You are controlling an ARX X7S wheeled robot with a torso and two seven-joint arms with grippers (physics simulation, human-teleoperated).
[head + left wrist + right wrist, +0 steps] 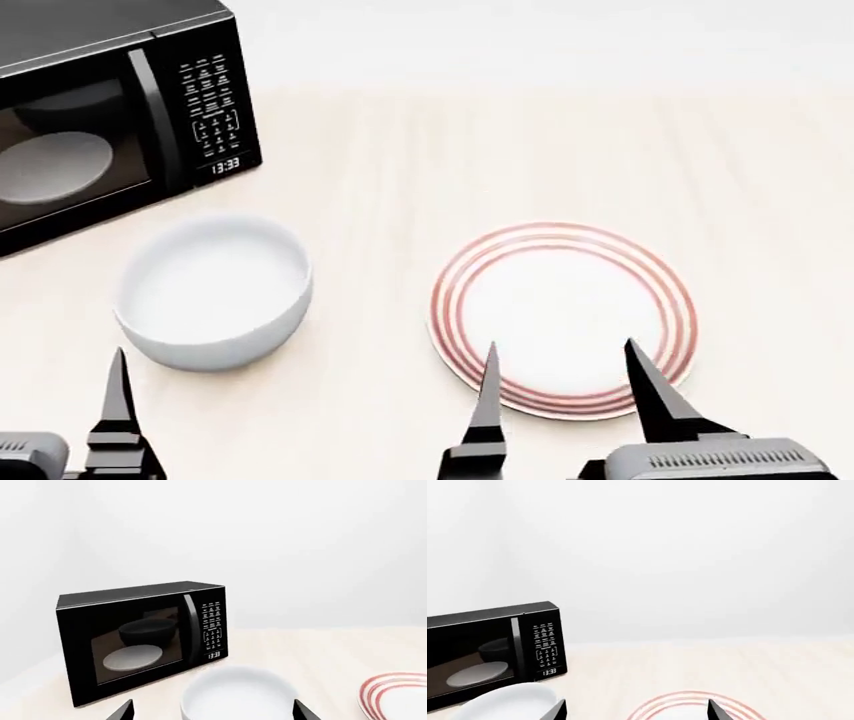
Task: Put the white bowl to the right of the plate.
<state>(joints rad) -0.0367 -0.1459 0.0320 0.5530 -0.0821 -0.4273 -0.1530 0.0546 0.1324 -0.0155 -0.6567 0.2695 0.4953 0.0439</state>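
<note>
A pale wood-grain worktop is seen against a plain white wall, with nothing but three things carried on it. A black microwave is set at the far left corner of the worktop; its door is closed, its clock display reads 13:33, and a pale round dish is seen dimly through the dark glass (a darker bowl-like shape shows above it in the left wrist view, whether object or reflection cannot be told).

The white bowl is placed upright on the worktop just in front of the microwave, towards the near left, and is empty. The plate, flat and marked with three thin red rings round its rim, lies towards the near edge at the middle of the worktop, clearly apart from the bowl. The bowl is thus found on the plate's left side.

The left pincer is held at the near edge, by the bowl's near side; in the left wrist view its two dark fingertips are spread wide, one at each side of the bowl, and nothing is gripped. The right pincer is held over the near rim of the plate, its fingers parted wide with nothing between them, and no contact with the plate can be made out.
</note>
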